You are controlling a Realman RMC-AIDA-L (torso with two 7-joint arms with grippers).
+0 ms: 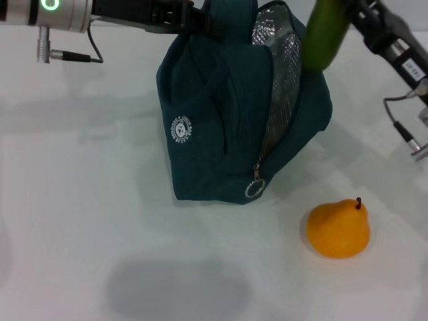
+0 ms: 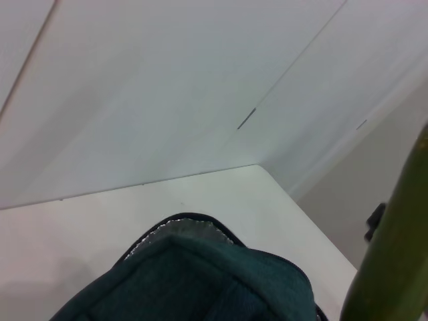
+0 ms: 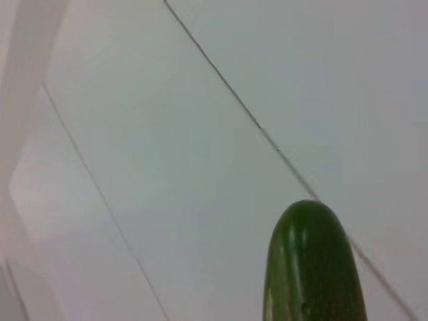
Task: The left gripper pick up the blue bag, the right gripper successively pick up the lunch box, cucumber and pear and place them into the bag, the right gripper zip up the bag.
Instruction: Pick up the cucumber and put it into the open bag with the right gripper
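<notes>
one tool, the left gripper (image 1: 190, 20), clamps the blue bag (image 1: 221, 120) rim; the cucumber (image 1: 326, 33) hangs over its open mouth.

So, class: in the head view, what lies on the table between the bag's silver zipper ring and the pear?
Nothing: the head view shows only bare white table between the zipper ring on the blue bag and the pear.

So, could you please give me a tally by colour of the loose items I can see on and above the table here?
Teal-blue: 1, the blue bag, held at its top by the left gripper
Green: 1, the cucumber, held above the bag's opening on the right gripper's side
Orange-yellow: 1, the pear, on the table
Total: 3
</notes>
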